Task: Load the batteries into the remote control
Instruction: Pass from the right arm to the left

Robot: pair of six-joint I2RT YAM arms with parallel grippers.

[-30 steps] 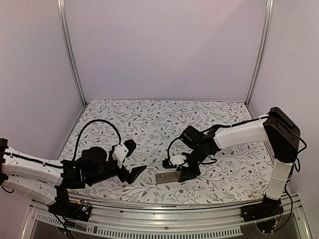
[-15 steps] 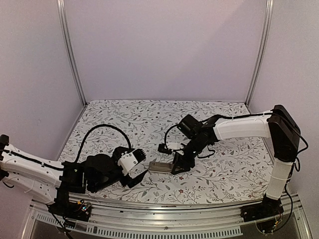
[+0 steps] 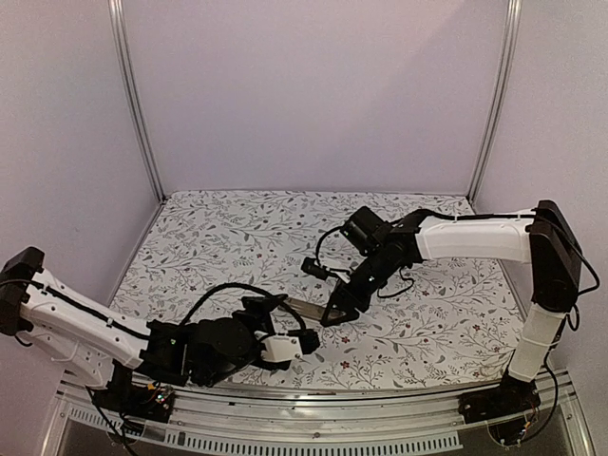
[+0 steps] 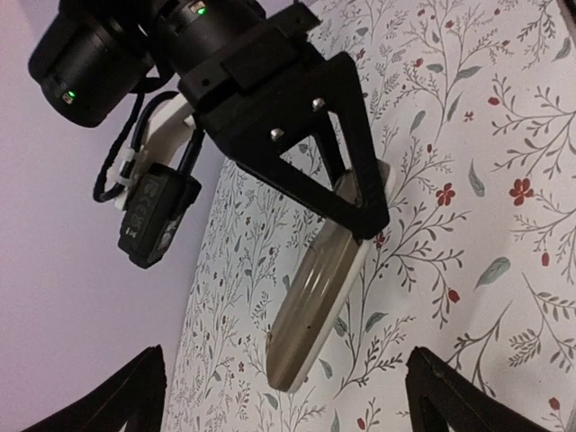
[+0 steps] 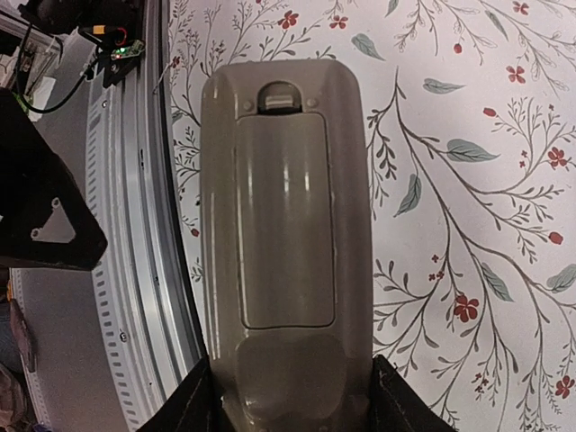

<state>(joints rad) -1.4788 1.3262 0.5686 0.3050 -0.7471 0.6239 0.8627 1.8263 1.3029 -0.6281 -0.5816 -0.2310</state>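
Since my right claw (image 5: 292, 407) has carried the remote control (image 4: 326, 286) leftward and my left claw (image 4: 288, 400) has swung in near it, spread wide, loading looks no closer than positioning. Cloth (image 3: 237, 228): flat, matte, flowered. Remote: slim tan-grey plastic bar, centre-near, pinched at one end, back up. Cover (image 5: 283, 243): smooth, shut. Batteries: unseen.

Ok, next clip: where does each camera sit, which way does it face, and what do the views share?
Top external: fixed above and behind the bases, looking down across the table; left arm and right arm show, right jaws holding the remote.
Left wrist: low, facing the remote and the right jaws gripping it; open left jaws at the bottom corners.
Right wrist: looks along the right jaws at the remote's tan back.
Shared: all three show the remote and table.
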